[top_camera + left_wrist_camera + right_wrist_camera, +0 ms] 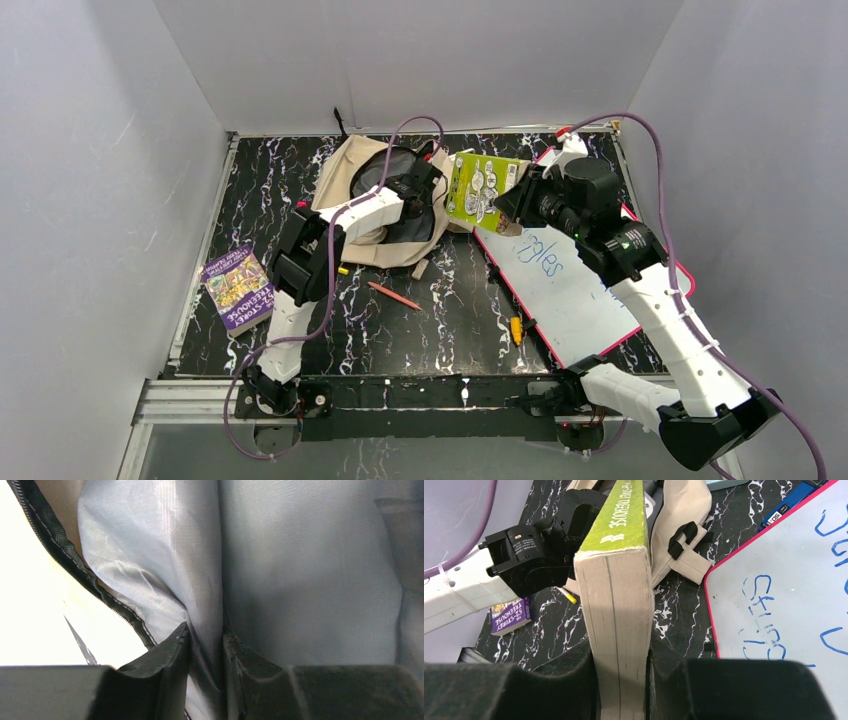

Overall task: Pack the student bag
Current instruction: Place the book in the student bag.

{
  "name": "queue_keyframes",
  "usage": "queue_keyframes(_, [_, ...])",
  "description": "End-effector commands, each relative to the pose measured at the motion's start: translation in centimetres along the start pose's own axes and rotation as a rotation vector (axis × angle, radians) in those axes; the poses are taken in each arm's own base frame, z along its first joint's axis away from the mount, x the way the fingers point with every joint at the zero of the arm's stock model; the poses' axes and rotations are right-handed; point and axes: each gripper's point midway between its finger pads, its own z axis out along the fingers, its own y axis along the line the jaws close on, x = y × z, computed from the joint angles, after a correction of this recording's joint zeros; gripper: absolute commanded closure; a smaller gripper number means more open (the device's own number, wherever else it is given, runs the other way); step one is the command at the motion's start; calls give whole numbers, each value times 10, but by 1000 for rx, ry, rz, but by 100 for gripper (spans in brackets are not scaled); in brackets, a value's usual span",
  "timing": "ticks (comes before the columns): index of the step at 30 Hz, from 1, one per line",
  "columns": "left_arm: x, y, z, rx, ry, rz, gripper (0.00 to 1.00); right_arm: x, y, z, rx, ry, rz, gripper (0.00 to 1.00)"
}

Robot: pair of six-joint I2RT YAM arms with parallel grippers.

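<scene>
1. A purple book [238,288] is lying flat near the left edge of the table [440,330], well apart from the other things.
2. The student bag [340,170] is lying at the back of the table, left of centre, its mouth gaping and showing the grey lining [310,580].
3. The left gripper [205,640] is reaching into that mouth, its jaws pinching a fold of the lining.
4. A red pencil [393,295] is lying just in front of the bag.
5. The right gripper [621,665] is clamping a green book [616,605] across its covers, holding it in the air just right of the bag.
6. A pink-framed whiteboard [570,290] is lying on the right, bearing blue writing.
</scene>
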Motion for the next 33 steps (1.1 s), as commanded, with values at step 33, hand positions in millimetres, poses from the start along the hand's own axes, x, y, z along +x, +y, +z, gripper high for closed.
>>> queue_keyframes(33, [-48, 77, -93, 41, -275, -435, 100, -39, 11, 86, -82, -235, 506, 100])
